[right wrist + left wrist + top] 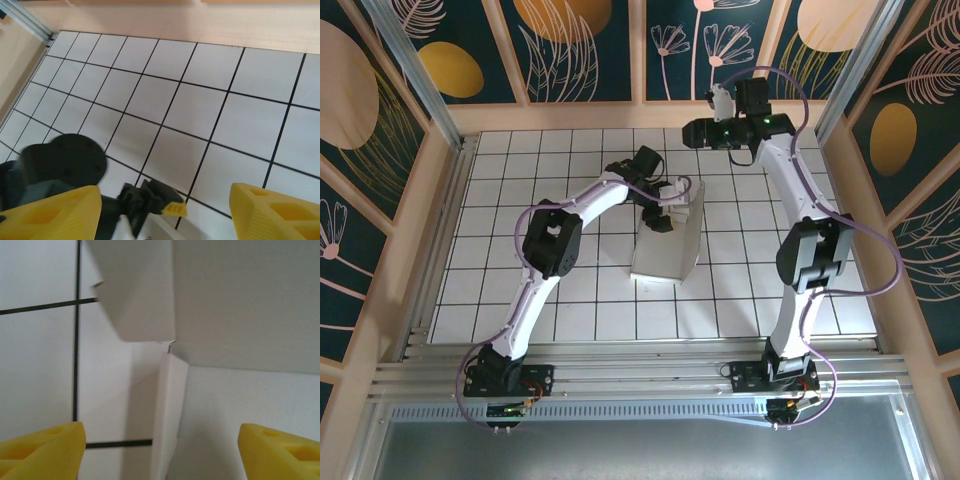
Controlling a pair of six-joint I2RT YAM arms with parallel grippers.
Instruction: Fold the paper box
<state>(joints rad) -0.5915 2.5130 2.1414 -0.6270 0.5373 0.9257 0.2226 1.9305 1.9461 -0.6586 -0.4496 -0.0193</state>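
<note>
Yellow wedge-shaped fingers (42, 452) flank the paper box (240, 305), smooth creased cardboard.

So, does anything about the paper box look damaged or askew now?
The paper box lies slightly turned against the tile lines, half folded, one side raised beside the left end effector. In the left wrist view a small nick shows where its flaps meet; it may be a die cut rather than damage. Nothing else stands out.

White paper box (667, 250), half-folded, flaps raised, on tiled floor (570, 300)
</note>
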